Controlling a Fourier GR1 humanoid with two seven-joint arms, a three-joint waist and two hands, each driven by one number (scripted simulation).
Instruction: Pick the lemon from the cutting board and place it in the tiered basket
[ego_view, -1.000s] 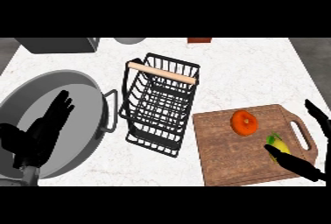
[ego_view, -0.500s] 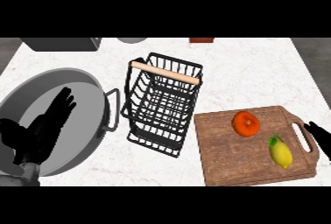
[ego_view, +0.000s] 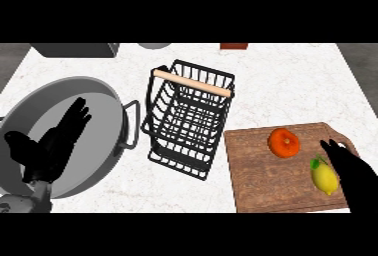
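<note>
Over at the lower right of the frame, a wooden cutting board (ego_view: 284, 172) is laid flat on the white marbled bench (ego_view: 295, 85). 2 fruits are seen on it: the lemon (ego_view: 325, 178), yellow with a bit of green at its upper end, sits near the board's right side, and a round orange-red fruit (ego_view: 284, 142) is placed just above and left of it, the 2 close but apart. The right hand (ego_view: 353, 169) comes in from the lower right corner and lies right beside the lemon, its fingertips pointed toward the board's upper right corner; fingers look fairly straight, nothing is gripped, and whether the lemon is actually touched can't be told.

Dead center, the black wire tiered basket (ego_view: 188, 122) is seen with a wooden handle bar across its top, just left of the board.

At the left, a big grey pan (ego_view: 103, 100) with a side handle takes up the space. The left hand (ego_view: 52, 145) is held over it, fingers close together and straight, holding nothing.
</note>
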